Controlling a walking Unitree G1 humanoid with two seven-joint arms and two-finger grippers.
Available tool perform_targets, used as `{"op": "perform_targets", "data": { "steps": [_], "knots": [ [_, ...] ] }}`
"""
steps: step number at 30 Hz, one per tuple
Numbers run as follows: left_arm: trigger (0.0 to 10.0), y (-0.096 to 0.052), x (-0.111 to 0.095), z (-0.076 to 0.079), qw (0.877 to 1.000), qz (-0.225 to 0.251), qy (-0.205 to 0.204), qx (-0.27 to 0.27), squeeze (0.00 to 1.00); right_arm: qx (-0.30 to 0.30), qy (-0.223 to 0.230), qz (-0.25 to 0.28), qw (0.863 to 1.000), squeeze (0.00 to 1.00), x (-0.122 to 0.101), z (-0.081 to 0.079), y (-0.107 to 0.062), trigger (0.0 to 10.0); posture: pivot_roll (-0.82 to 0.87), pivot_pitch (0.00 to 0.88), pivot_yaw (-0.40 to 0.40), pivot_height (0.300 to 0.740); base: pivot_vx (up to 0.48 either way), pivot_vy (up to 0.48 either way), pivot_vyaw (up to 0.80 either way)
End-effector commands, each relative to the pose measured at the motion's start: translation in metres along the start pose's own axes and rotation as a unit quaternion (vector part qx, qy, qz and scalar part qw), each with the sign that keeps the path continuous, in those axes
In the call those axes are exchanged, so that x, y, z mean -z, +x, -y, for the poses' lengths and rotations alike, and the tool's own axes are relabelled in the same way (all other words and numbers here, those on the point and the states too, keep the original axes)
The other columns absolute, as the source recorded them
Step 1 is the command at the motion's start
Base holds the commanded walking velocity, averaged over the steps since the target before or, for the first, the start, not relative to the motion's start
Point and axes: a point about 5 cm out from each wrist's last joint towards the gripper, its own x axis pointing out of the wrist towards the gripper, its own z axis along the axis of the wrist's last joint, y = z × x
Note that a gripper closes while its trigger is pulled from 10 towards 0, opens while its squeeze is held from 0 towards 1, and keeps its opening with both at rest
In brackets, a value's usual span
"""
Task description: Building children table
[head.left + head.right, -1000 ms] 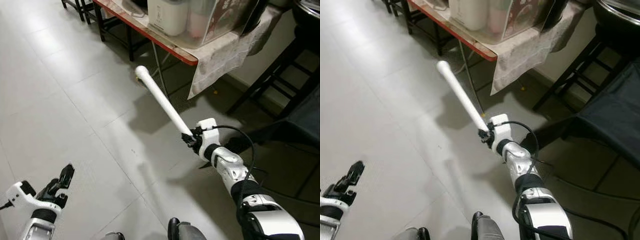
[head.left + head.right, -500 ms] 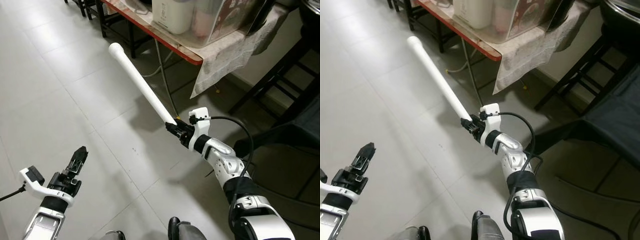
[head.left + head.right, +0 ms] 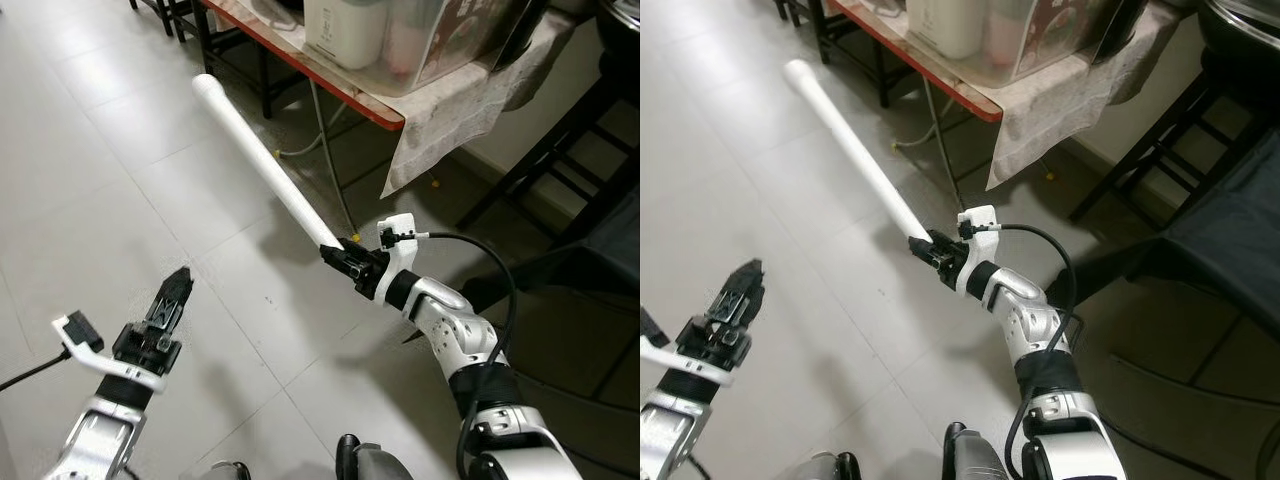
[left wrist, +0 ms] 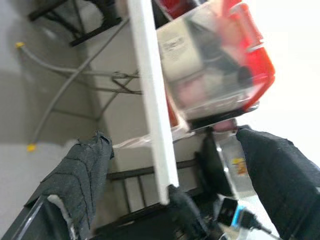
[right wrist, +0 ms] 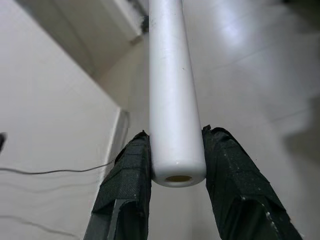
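Above the pale tiled floor (image 3: 120, 160), the right pincer (image 3: 345, 262) grips one end of a long white table leg (image 3: 262, 160), its two black fingers (image 5: 127, 185) pressed against either side of the round shaft. The leg slants up and away from the robot toward its left, with the far rounded end in the air near a red-edged desk (image 3: 330, 85). In the right wrist view the near end of the leg shows a small hole in its middle.

Lower on the robot's left, the left pincer (image 3: 170, 298) is raised over the floor, well apart from the leg and holding nothing. From the head its fingers look close together, yet its own wrist view shows them spread wide, with the leg seen blurred across the gap between them.

On the desk stand a white container (image 3: 345, 30) and a clear box (image 3: 440, 45), both cut off at the top edge; their contents are hard to make out. A cloth (image 3: 450, 120) hangs over the desk's end. To the right, dark furniture (image 3: 560, 170) is only partly visible.
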Motion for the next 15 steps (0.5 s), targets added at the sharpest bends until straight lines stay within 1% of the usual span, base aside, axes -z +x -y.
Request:
{"op": "perform_targets", "data": {
  "steps": [1, 5, 6, 7, 8, 9, 10, 11, 13, 15],
  "knots": [
    [10.0, -0.005, 0.000, -0.002, 1.000, 0.004, -0.012, -0.004, 1.00, -0.016, 0.008, 0.004, 1.000, 0.00, 0.001, -0.004, -0.001, 10.0, 0.02, 0.246, -0.046, 0.734, 0.000, 0.000, 0.00],
    [10.0, -0.004, 0.000, -0.001, 1.000, 0.005, -0.017, 0.002, 1.00, -0.017, 0.009, 0.003, 1.000, 0.00, 0.001, -0.005, -0.002, 10.0, 0.02, 0.246, -0.046, 0.734, 0.000, 0.000, 0.00],
    [10.0, 0.001, 0.000, -0.001, 1.000, 0.003, -0.024, 0.009, 0.16, -0.031, 0.021, -0.003, 0.999, 0.00, 0.003, -0.009, -0.003, 10.0, 0.01, 0.256, -0.048, 0.734, 0.000, 0.000, 0.00],
    [10.0, 0.001, 0.000, -0.001, 1.000, 0.003, -0.024, 0.009, 0.16, -0.031, 0.021, -0.003, 0.999, 0.00, 0.003, -0.009, -0.003, 10.0, 0.01, 0.256, -0.048, 0.734, 0.000, 0.000, 0.00],
    [10.0, 0.010, 0.001, 0.000, 0.999, 0.003, -0.029, 0.019, 0.00, -0.046, 0.031, -0.008, 0.998, 0.00, 0.004, -0.014, -0.005, 10.0, 0.00, 0.266, -0.048, 0.734, 0.000, 0.000, 0.00],
    [10.0, 0.010, 0.001, 0.000, 0.999, 0.003, -0.029, 0.019, 0.00, -0.046, 0.031, -0.008, 0.998, 0.00, 0.004, -0.014, -0.005, 10.0, 0.00, 0.266, -0.048, 0.734, 0.000, 0.000, 0.00],
    [10.0, 0.018, 0.002, 0.002, 0.999, 0.002, -0.034, 0.031, 0.00, -0.056, 0.039, -0.012, 0.998, 0.00, 0.004, -0.018, -0.007, 10.0, 0.00, 0.271, -0.045, 0.734, 0.000, 0.000, 0.00],
    [10.0, 0.018, 0.002, 0.002, 0.999, 0.002, -0.034, 0.031, 0.00, -0.056, 0.039, -0.012, 0.998, 0.00, 0.004, -0.018, -0.007, 10.0, 0.00, 0.271, -0.045, 0.734, 0.000, 0.000, 0.00],
    [10.0, 0.026, 0.004, 0.004, 0.998, 0.000, -0.040, 0.043, 0.00, -0.064, 0.046, -0.016, 0.997, 0.00, 0.002, -0.023, -0.009, 10.0, 0.00, 0.279, -0.040, 0.734, 0.000, 0.000, 0.00],
    [10.0, 0.030, 0.005, 0.006, 0.998, -0.003, -0.045, 0.051, 0.00, -0.065, 0.047, -0.017, 0.997, 0.00, 0.001, -0.024, -0.010, 10.0, 0.00, 0.288, -0.035, 0.734, 0.000, 0.000, 0.00]
  ]
}}
